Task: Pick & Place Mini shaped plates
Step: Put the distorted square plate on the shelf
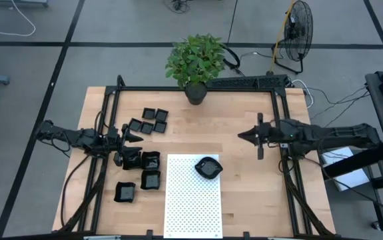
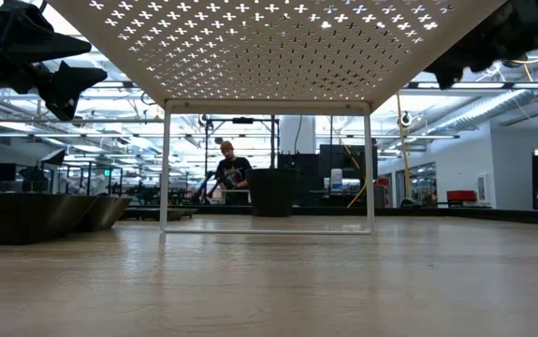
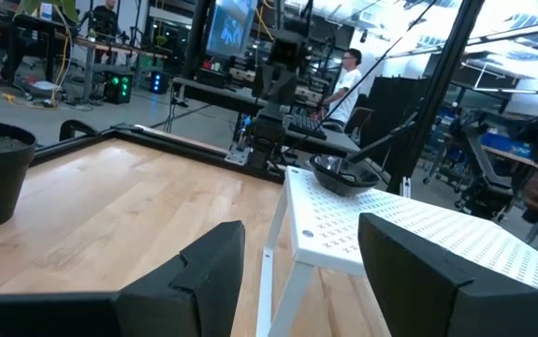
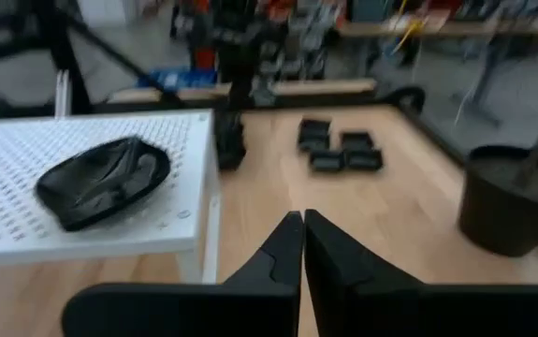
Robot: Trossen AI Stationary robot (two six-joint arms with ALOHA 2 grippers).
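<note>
Plates (image 1: 146,121) are waiting in clusters on the table's left while one is sitting on the white mat (image 1: 191,200), so we are keeping our open left gripper (image 1: 136,138) level for the next pick, right gripper (image 1: 242,135) closed and empty.

Robotics lab, monitors (image 3: 229,26), equipment racks (image 3: 109,80), person (image 2: 232,171)

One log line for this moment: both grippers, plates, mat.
left gripper: open, over loose plates | right gripper: shut, empty, beside mat | one rounded plate on white mat
</note>
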